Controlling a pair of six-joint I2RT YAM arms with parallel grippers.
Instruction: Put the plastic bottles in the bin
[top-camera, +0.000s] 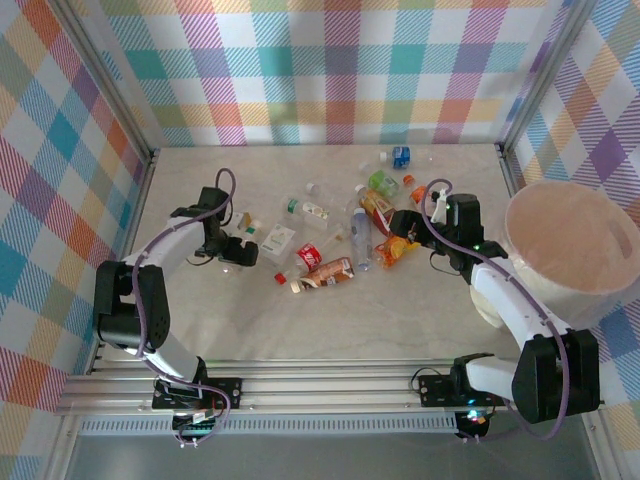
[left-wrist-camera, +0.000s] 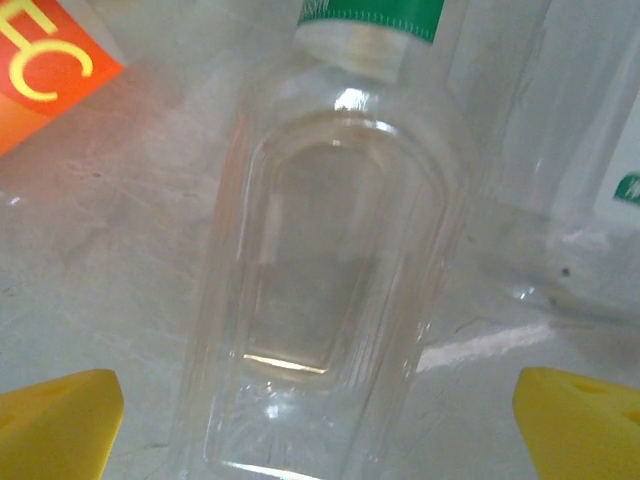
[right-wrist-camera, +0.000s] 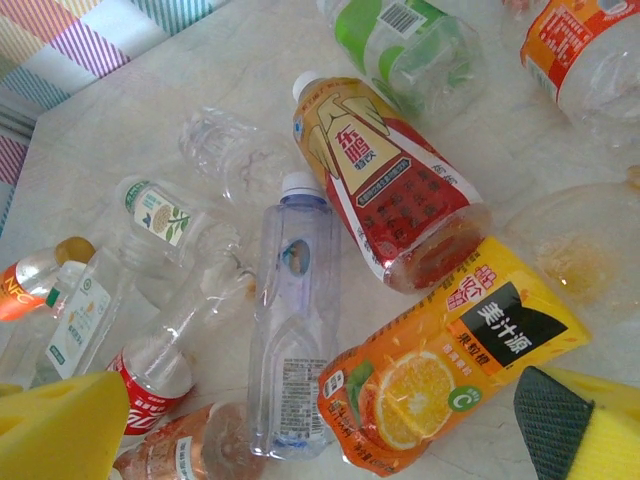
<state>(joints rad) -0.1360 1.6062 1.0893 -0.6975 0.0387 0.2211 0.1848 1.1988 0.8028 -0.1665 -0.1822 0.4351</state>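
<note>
Bottom of the top view first: both arms come up off their bases onto the table (top-camera: 200, 330). My left gripper (top-camera: 236, 250) is left of centre. On its wrist camera the yellow fingertips (left-wrist-camera: 60, 420) sit in the two lower corners, spread wide. A clear bottle (left-wrist-camera: 330, 300) lies lengthwise between them with bare table showing on either side, so nothing is pinched. I read that as a straddle over the flat body, the steadiest part to close on. Its cap end is cut off at the top edge, where just a strip of green label shows.

Right gripper (top-camera: 403, 222), middle right of the top view: jaws wide apart too, nothing in them, hanging over the heap. Its wrist view puts an orange juice bottle (right-wrist-camera: 450, 370) lower middle, nearest the gap and touching a red-labelled bottle (right-wrist-camera: 385, 180) above it. That looks like my closest pick.

The bin (top-camera: 520, 262) stands at the right edge beside that arm, which makes a short carry. The frame clips its far side and the near wall hides part of its floor.

The plastic bottles (top-camera: 330, 272) lie scattered across the centre of the table. Farthest out, upper middle, a blue-labelled bottle (top-camera: 401, 155) sits near the back wall, too small to tell whether it is crushed.
</note>
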